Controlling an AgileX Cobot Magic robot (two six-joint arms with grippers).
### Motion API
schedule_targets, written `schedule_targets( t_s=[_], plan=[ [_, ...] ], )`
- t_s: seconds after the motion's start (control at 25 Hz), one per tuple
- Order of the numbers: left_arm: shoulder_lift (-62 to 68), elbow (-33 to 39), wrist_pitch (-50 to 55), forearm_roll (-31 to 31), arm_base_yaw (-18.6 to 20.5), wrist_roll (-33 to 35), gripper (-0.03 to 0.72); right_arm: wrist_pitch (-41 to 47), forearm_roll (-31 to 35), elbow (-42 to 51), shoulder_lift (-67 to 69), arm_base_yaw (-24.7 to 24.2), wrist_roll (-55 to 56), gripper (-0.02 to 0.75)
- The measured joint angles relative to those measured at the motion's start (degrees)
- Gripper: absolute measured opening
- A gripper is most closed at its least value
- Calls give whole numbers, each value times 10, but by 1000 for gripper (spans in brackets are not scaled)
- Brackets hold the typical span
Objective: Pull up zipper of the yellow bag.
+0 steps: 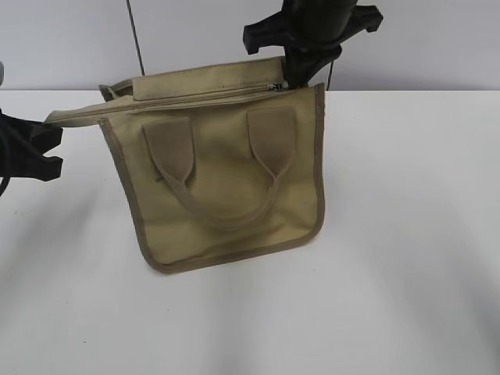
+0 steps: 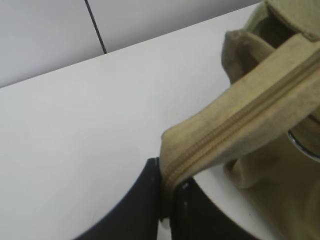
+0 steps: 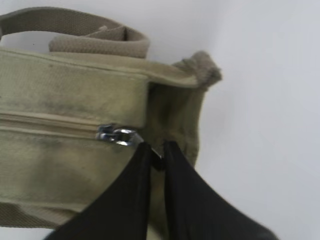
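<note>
While yellow bag (image 1: 226,180) lies mid-counter (image 1: 406,234), zipper (image 1: 276,87) sits at far-right end of top edge, teeth look closed along line: pull seems nearly done. Left hand (image 2: 167,202) pinching bag's left corner; right hand (image 3: 156,157) pinching zipper tab.

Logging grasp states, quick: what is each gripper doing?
Left gripper: closed on the yellow bag's end.
Right gripper: closed on the zipper pull.

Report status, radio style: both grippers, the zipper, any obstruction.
Left gripper shut on bag corner tail. Right gripper shut on zipper tab, near the bag's right end. Nothing visibly in the way.
</note>
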Motion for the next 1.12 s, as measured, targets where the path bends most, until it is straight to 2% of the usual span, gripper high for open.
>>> schedule_targets(
  t_s=[0.08,0.16,0.28,0.36,0.44,0.56,0.8,0.92,1.12],
  plan=[
    [0,0,9,-11,1,0,44,1,-3,0,-8,-5,-10,93],
    [0,1,24,-31,3,0,138,3,1,0,-20,-12,-31,248],
    [0,1,63,-56,3,0,371,6,18,0,-36,-14,-65,491],
    [0,1,111,-84,-6,-1,491,7,26,0,-49,-14,-77,574],
    [0,1,174,-123,-22,-1,523,8,32,0,-64,-14,-81,587],
    [0,2,280,-176,-50,-2,504,10,31,0,-96,-14,-82,584],
    [-1,2,473,-228,-86,1,479,12,30,24,-174,-14,-88,579],
    [-9,2,566,-282,-88,44,477,12,28,97,-243,-13,-88,577],
    [-88,-3,661,-359,-90,94,477,-8,27,307,-411,-13,-88,577]
  ],
)
